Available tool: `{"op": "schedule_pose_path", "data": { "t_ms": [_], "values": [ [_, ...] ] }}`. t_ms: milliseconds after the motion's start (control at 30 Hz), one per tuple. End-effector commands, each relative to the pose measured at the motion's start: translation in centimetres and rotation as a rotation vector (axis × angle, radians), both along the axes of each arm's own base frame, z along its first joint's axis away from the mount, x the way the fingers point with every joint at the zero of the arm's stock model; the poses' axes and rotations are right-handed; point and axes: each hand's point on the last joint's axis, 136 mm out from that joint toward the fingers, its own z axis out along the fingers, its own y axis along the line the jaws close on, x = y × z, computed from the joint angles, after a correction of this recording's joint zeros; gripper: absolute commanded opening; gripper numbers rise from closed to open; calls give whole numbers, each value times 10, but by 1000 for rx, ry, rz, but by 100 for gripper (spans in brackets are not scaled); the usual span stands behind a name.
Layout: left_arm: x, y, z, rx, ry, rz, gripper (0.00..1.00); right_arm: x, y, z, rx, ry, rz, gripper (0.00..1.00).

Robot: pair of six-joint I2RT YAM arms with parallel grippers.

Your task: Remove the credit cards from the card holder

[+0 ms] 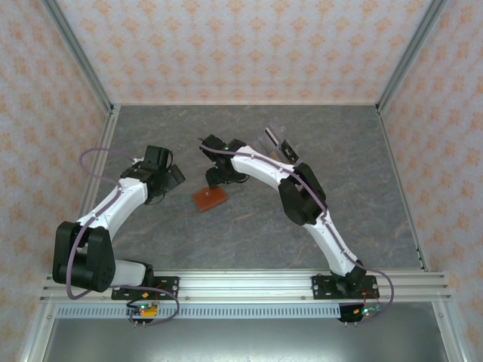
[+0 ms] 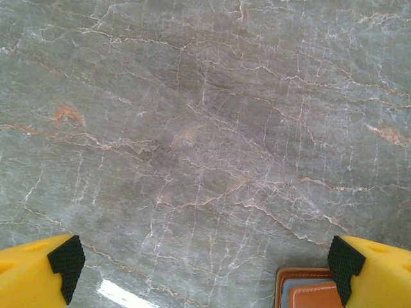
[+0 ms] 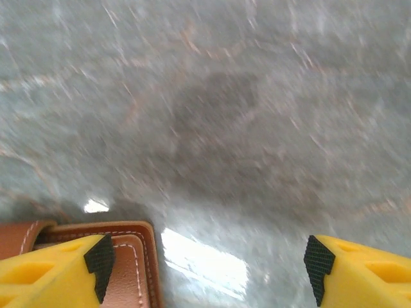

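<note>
The card holder, mid-table at seven o'clock of the wide, empty right gripper and four o'clock of the wide, empty left gripper, is being exposed to being shoved aside by an off-centre pinch.

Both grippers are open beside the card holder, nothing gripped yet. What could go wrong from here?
1. The card holder sits off-centre, by one finger of the right gripper, not between its jaws. Closing now would likely miss it or shove it.
2. It lies flat on the smooth table, so it may slide rather than lift.
3. In the top view the left gripper and the right gripper flank the holder closely, so they might collide.
</note>
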Motion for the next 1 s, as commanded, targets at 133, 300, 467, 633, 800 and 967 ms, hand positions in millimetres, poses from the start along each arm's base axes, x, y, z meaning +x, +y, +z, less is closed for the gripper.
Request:
{"op": "schedule_pose_path", "data": {
  "t_ms": [133, 300, 467, 633, 800, 967],
  "values": [
    [3, -8, -2, -68, -24, 11, 100, -38, -20, 19, 17, 80, 39, 78],
    [-1, -4, -4, -57, -30, 35, 100, -38, 10, 41, 176, 76, 92, 79],
    [-7, 6, -4, -14, -26, 68, 100, -28, 29, 30, 184, 94, 89, 79],
    [-8, 5, -4, -18, -24, 63, 100, -26, 40, 19, 166, 109, 105, 78],
    [-7, -2, -8, -47, -17, 37, 100, -21, 35, 5, 108, 103, 73, 78],
    [-5, -8, -11, -66, -8, 6, 100, -20, 17, -6, 17, 104, 30, 76]
  ]
}}
